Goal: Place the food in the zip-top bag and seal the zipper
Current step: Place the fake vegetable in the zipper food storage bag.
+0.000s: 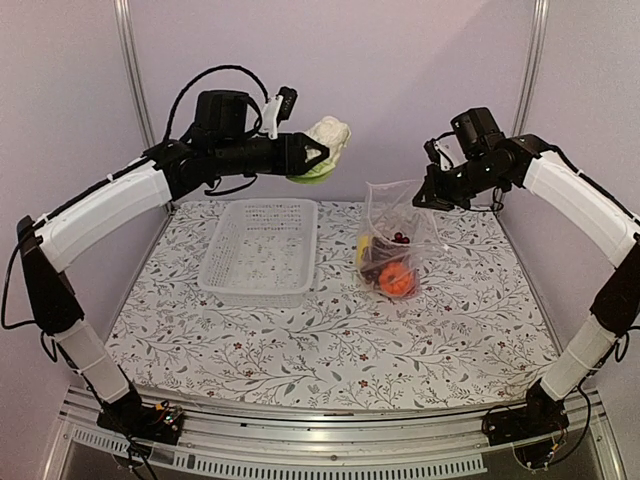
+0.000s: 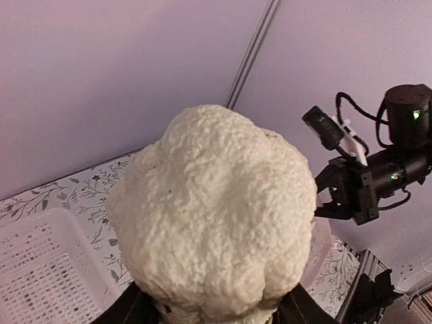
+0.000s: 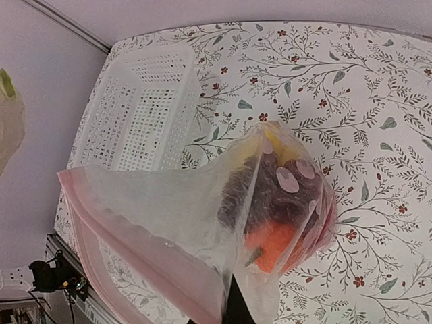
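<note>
two grips: left jaws clamped on the raised cauliflower [image 1: 328, 135], right jaws pinching the bag [image 1: 395, 215] upright.

On the desk [image 1: 330, 350] the basket [image 1: 255, 297] sits left of centre. The zip-top bag [image 1: 395, 225] stands to its right, apart from it, its top edge pinched by the right end effector [image 1: 425, 197]. Inside the bag, the round fruit [image 1: 397, 280] lies lowest, the grape bunch [image 3: 253, 192] above it, and 1 oblong piece [image 1: 364, 247] at the left. The left end effector [image 1: 312, 158] holds the cauliflower [image 1: 330, 135] in the air above the basket's far right corner, up and left of the bag.
</note>
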You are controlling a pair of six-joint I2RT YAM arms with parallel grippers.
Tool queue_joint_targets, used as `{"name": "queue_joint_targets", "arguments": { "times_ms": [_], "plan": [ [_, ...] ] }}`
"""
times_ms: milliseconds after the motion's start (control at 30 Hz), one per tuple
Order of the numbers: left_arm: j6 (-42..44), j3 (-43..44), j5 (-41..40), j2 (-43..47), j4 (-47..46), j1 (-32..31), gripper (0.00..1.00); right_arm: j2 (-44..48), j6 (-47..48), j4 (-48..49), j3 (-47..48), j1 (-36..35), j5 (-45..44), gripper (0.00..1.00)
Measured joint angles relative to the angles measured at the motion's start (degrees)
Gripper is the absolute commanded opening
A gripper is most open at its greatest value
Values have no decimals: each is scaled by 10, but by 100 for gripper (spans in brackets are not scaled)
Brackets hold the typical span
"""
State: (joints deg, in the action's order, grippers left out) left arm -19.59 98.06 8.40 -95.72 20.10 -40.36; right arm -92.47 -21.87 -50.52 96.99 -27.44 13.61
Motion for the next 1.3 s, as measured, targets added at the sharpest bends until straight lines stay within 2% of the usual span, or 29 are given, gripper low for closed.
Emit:
{"name": "queue_joint_targets", "arguments": {
  "times_ms": [267,467,633,833,967,1133,1233,1300],
  "plan": [
    [-52,1,158,-25,-155,-37,43,-17,-10,6,22,-4,9,0],
    [-56,27,198,-97,-173,-61,42,-23,-17,9,28,-4,19,0],
    [-45,34,201,-140,-150,-76,39,-23,-23,9,29,-4,21,0],
    [-24,34,180,-148,-115,-86,34,-23,-28,9,29,-4,19,0],
    [-12,35,148,-148,-82,-92,26,-23,-28,9,29,-4,17,0],
    [-4,54,97,-160,-20,-94,23,-22,-28,9,29,-4,18,0],
    [-1,87,75,-182,19,-94,28,-22,-28,9,29,-4,18,0],
    [-2,116,66,-200,51,-94,40,-22,-28,9,29,-4,18,0]
  ]
}}
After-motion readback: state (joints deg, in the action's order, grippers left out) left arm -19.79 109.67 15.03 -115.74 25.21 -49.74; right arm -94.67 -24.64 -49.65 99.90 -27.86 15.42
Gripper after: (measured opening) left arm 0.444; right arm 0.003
